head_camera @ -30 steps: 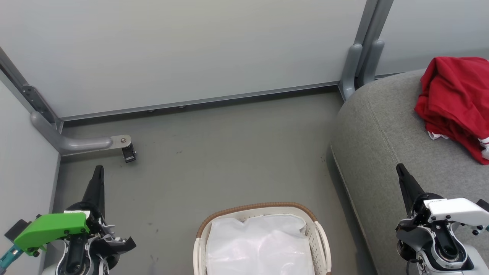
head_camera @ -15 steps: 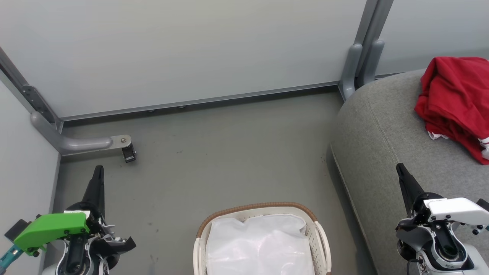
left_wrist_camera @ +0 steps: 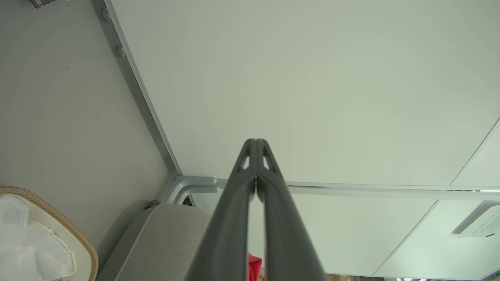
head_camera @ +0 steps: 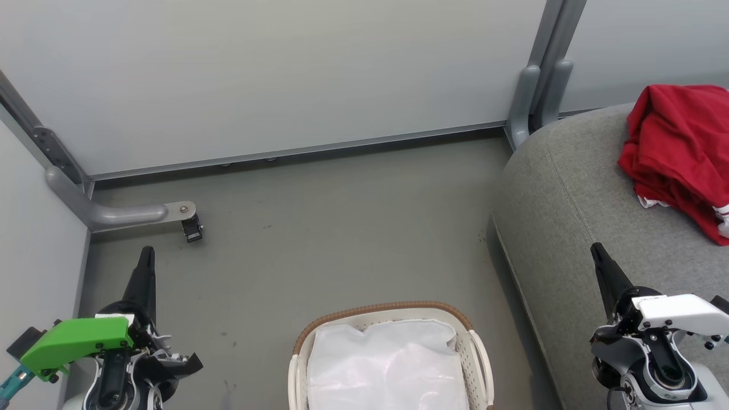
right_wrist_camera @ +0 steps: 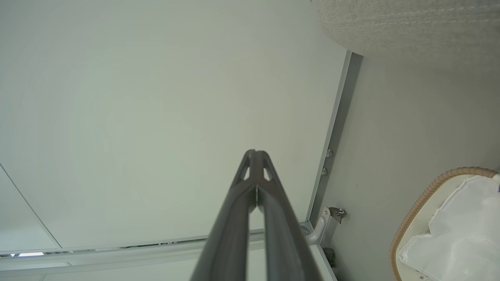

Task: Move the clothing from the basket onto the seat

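The red clothing [head_camera: 678, 154] lies bunched on the grey seat [head_camera: 575, 205] at the right, a bit of white trim at its lower edge. A sliver of that clothing [left_wrist_camera: 254, 269] peeks between the fingers in the left wrist view, beside the seat [left_wrist_camera: 164, 242]. The white basket [head_camera: 472, 347] with its brown rim stands on the floor at bottom centre, a white liner inside; no red shows in it. The basket [left_wrist_camera: 58, 222] and basket [right_wrist_camera: 422, 203] edge the wrist views. My left gripper [head_camera: 147, 251] [left_wrist_camera: 256, 142] is shut and empty at lower left. My right gripper [head_camera: 596, 248] [right_wrist_camera: 255, 153] is shut and empty over the seat's front.
Pale partition walls [head_camera: 285, 74] close off the back and left. A grey bracket foot with a small black caster [head_camera: 191, 228] juts onto the floor at left. A grey post [head_camera: 535, 85] stands behind the seat. Bare grey floor [head_camera: 342, 239] lies between basket and wall.
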Robot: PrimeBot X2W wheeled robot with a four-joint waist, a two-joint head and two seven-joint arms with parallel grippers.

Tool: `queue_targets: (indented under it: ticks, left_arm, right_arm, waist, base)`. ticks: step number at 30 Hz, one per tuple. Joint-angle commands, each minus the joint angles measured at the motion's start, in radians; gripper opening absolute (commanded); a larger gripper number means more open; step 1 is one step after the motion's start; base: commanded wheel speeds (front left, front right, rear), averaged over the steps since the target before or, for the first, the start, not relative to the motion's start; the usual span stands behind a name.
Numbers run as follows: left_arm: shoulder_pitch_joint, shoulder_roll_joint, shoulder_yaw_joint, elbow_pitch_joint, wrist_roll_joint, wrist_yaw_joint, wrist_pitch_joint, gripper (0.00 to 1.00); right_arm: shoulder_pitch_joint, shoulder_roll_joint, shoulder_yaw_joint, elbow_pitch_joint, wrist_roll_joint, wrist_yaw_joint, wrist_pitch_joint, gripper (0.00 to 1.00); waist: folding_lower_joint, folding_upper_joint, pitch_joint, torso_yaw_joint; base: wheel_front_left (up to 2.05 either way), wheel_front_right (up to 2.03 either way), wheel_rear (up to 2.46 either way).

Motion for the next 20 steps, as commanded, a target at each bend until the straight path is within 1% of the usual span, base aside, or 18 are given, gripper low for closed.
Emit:
queue_targets:
  ticks: [1, 20]
  left_arm:
    - [-0.007, 0.006, 0.001, -0.003, -0.001, 0.001, 0.004, 0.0]
    - [-0.007, 0.006, 0.001, -0.003, -0.001, 0.001, 0.003, 0.0]
  right_arm:
    - [0.004, -0.008, 0.002, -0.004, 0.006, 0.0, -0.007, 0.0]
    - [0.007, -0.033, 0.037, -0.01, 0.037, 0.0, -0.032, 0.0]
  waist:
    - [0.0, 0.0, 0.0, 0.0]
    - [0.0, 0.0, 0.0, 0.0]
  base:
    - [0.0, 0.0, 0.0]
    - [0.0, 0.0, 0.0]
